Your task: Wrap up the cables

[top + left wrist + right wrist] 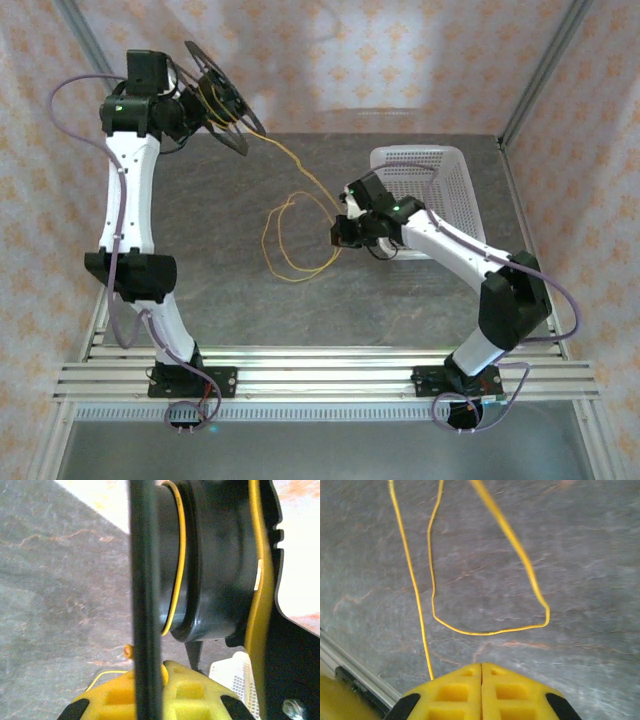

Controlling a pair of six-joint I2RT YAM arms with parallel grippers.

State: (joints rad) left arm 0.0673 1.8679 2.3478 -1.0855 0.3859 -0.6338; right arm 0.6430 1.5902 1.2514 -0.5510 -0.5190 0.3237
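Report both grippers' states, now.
Left gripper: closed on the black plastic spool's flange.
Right gripper: closed; the thin yellow cable runs in under it, but whether it is gripped cannot be told.

White links (128,195), black joints (130,272), lilac-grey cables (52,103), seemingly pocketed yellow fingers (452,692)

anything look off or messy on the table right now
Yes: most of the yellow cable sprawls in loose, uneven loops across the table instead of sitting on the spool, which the left gripper holds raised and tilted by its flange. A little is wound on its hub. Nothing looks damaged.
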